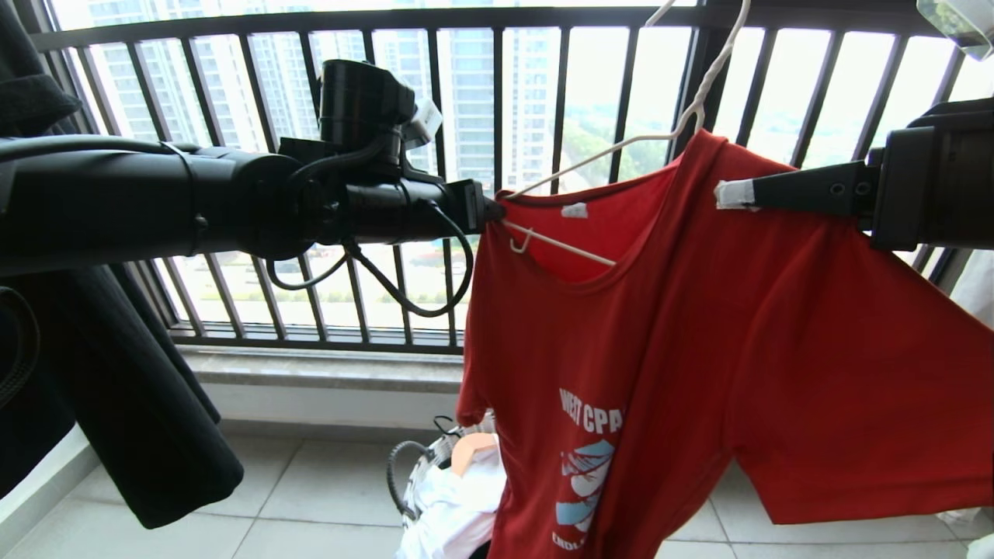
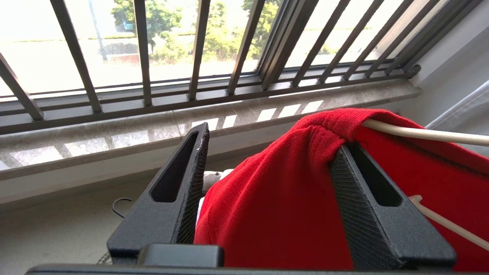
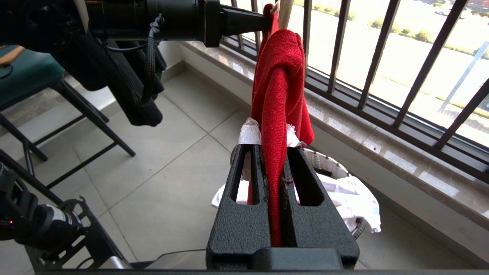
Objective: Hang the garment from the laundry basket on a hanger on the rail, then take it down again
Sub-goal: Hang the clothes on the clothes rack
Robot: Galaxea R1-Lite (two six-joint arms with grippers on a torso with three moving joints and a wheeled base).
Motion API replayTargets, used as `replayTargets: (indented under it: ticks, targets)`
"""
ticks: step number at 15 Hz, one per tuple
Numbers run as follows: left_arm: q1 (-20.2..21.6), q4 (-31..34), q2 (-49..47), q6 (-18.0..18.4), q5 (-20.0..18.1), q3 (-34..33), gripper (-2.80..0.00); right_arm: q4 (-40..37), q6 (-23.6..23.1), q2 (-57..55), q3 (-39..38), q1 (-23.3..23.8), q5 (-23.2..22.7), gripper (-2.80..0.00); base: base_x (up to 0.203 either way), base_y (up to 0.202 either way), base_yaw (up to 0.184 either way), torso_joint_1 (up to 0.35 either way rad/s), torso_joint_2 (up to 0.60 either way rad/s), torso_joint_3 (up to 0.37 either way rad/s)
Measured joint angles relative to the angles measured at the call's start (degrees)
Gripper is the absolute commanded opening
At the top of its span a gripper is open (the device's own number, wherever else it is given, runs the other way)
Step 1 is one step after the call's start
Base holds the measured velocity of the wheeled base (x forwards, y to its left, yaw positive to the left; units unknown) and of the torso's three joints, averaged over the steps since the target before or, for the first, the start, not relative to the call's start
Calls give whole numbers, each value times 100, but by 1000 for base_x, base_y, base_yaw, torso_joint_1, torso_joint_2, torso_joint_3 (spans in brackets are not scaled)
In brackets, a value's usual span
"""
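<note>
The red garment hangs on the thin cream-white hanger, whose hook rises out of the top of the head view. The rail is out of view. My right gripper comes in from the right and is shut on the garment's shoulder cloth, which is pinched flat between its fingers. My left gripper is at the other shoulder, by the hanger's end. Its jaws stand wide apart; red cloth lies between them against one finger, beside the hanger arm. The laundry basket sits on the floor below.
White clothes fill the basket. The dark barred window railing and stone sill run close behind. A black garment hangs at the left. A folding chair stands on the tiled floor.
</note>
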State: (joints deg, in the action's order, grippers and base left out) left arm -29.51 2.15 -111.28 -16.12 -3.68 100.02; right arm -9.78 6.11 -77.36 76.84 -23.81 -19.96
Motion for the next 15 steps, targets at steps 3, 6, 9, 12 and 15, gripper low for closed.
replayTargets:
  ticks: [3, 6, 9, 12, 15]
  targets:
    - [-30, 0, 15, -2, 22, -13, -280, 0, 0, -10, 0, 0, 4, -280, 0, 0, 0, 0, 0, 0]
    - [-53, -10, 46, -2, 5, -69, -280, 18, 0, -28, -5, 5, 23, -280, 0, 0, 0, 0, 0, 0]
    - [-82, -2, 108, -2, 27, -127, -280, 16, 0, -45, -5, 2, 28, -280, 0, 0, 0, 0, 0, 0]
    - [-94, 0, 140, 5, 31, -140, -280, 13, -55, -72, 0, 8, 45, -280, 0, 0, 0, 0, 0, 0]
    - [-91, 17, 138, 249, 64, -143, -280, -15, -168, -113, 11, 96, 56, -280, 0, 0, 0, 0, 0, 0]
